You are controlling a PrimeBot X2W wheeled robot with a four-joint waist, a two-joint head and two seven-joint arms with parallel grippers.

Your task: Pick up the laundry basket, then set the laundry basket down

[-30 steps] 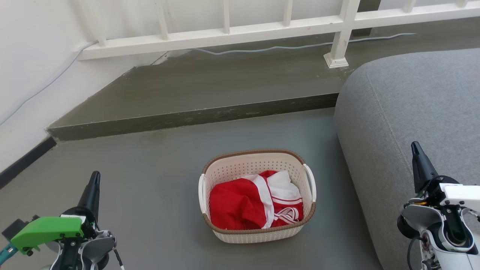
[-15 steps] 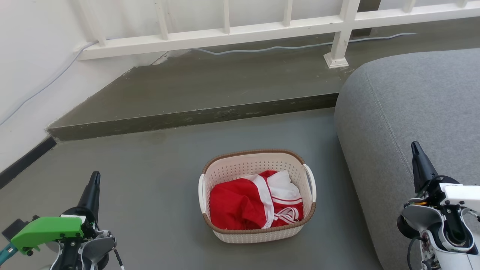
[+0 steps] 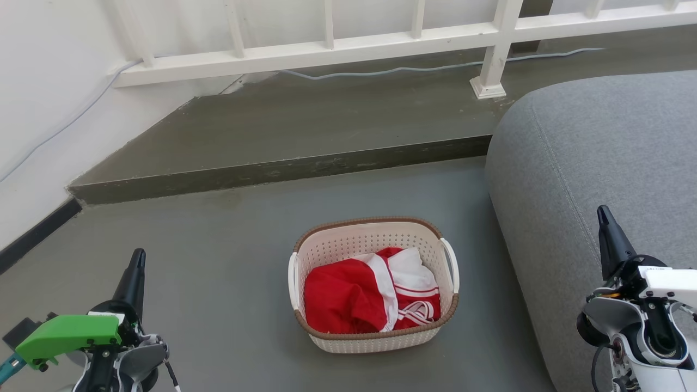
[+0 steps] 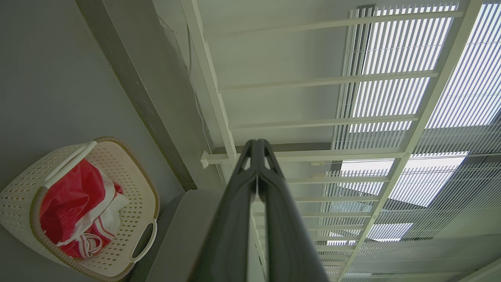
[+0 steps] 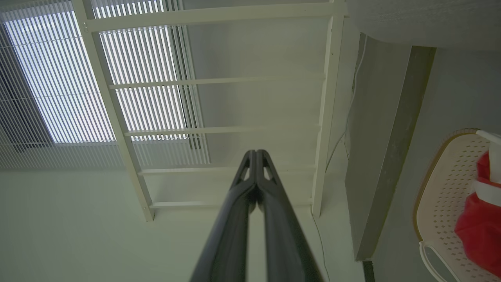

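The laundry basket, cream-white with a brown rim and white side handles, stands on the grey floor in the middle of the head view, holding red and white clothing. My left gripper is at the lower left, well apart from the basket, shut and empty. My right gripper is at the lower right in front of the sofa, also shut and empty. In the left wrist view the laundry basket sits at the lower left beside my shut left gripper. The right wrist view has the basket at its right edge and my right gripper shut.
A grey sofa fills the right side, close to the basket. A raised concrete step runs across behind the basket, with a white railing and a cable beyond. A white wall stands at the left.
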